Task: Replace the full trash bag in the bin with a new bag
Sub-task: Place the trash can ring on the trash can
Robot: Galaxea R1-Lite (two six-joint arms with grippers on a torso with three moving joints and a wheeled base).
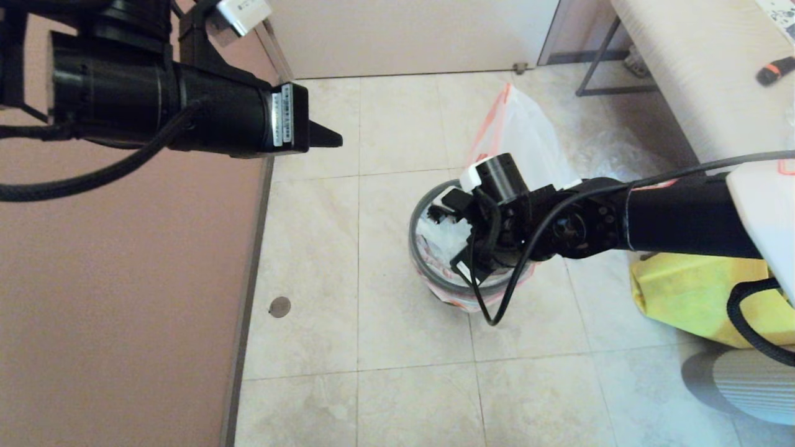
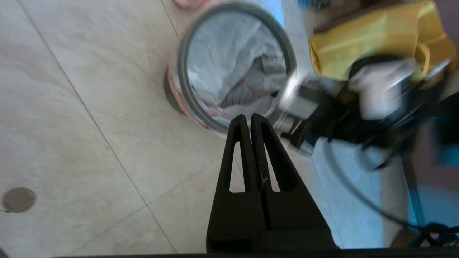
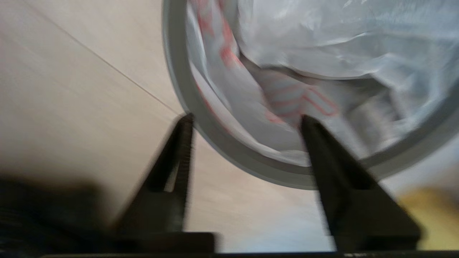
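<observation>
the right claw (image 3: 244,120) hangs spread over the bin (image 1: 428,273) on the floor, pinching nothing. the new bag (image 1: 444,239) lines the bin under its grey rim ring (image 2: 186,89). the left claw (image 2: 248,120), pressed together, is raised at far left.

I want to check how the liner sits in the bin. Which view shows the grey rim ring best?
The left wrist view: the grey rim ring shows almost whole around the white bag. In the head view the right arm covers part of it. The right wrist view shows only a blurred arc.
</observation>
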